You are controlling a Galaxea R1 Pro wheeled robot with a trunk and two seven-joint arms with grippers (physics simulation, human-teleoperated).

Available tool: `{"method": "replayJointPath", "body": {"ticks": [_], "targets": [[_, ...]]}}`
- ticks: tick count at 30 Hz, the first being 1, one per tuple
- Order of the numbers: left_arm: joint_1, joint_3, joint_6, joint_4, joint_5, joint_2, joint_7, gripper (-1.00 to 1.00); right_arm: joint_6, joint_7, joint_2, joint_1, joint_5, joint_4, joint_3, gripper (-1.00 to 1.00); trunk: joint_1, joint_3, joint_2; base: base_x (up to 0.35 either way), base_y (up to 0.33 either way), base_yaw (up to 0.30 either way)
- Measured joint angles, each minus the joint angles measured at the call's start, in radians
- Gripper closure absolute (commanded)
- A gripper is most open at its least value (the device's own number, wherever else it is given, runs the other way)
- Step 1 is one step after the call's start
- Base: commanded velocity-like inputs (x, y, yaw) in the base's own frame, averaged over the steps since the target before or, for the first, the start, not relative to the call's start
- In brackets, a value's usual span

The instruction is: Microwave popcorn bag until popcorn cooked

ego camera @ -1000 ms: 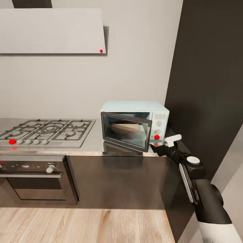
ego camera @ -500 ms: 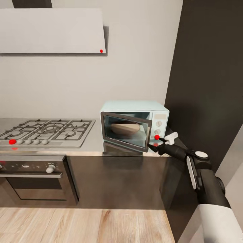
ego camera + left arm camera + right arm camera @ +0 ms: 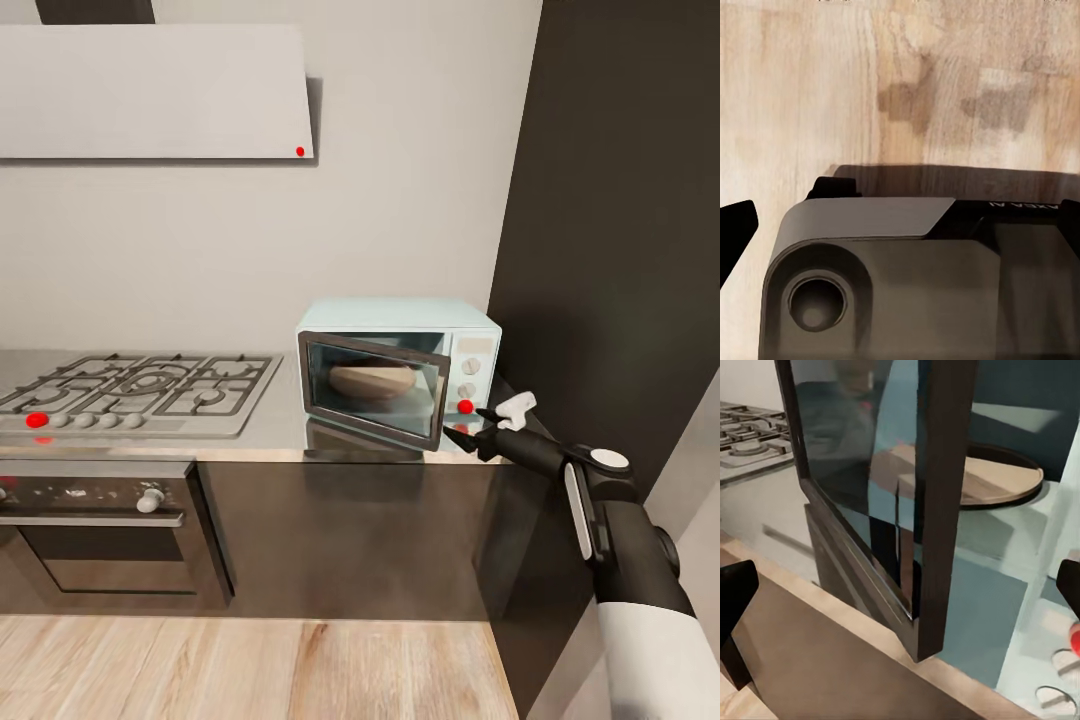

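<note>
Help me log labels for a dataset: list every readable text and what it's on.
"AXEA": faint inverted lettering on the dark housing in the left wrist view, cut off at the start.
Control panel of the microwave: any markings are too small to read.
Nothing else legible.

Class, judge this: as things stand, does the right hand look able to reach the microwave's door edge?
Probably yes: the right hand sits open just off the free edge of the microwave door, ajar, with nothing between them.
</note>
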Motion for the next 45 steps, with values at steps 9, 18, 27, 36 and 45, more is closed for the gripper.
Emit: {"method": "replayJointPath", "body": {"ticks": [9, 18, 27, 36, 45], "targets": [[-0.001, 0.001, -0.001, 0.0, 0.0, 0.0, 0.0, -1.0, -0.018, 0.003, 0.001, 0.008, 0.002, 0.001, 0.016, -1.0, 0.0, 0.0, 0.0, 0.188, 0.0, 0.0], [-0.001, 0.004, -0.001, 0.0, 0.0, 0.0, 0.0, -1.0, -0.019, 0.052, 0.001, 0.009, 0.003, 0.001, 0.016, -1.0, 0.0, 0.0, 0.0, 0.06, 0.0, 0.0], [-0.001, 0.002, -0.001, 0.0, 0.0, 0.0, 0.0, -1.0, -0.016, 0.11, 0.001, 0.009, 0.006, 0.0, 0.009, -1.0, 0.0, 0.0, 0.0, 0.031, 0.0, 0.0], [-0.001, 0.003, -0.001, 0.0, 0.0, 0.0, 0.0, -1.0, -0.019, 0.1, 0.0, 0.01, 0.013, -0.009, 0.009, -1.0, 0.0, 0.0, 0.0, 0.056, -0.051, 0.0], [-0.001, 0.002, -0.001, 0.0, 0.0, 0.0, 0.0, -1.0, -0.049, 0.096, 0.005, 0.011, 0.006, -0.009, 0.001, -1.0, 0.0, 0.0, 0.0, 0.008, -0.008, 0.0]]}}
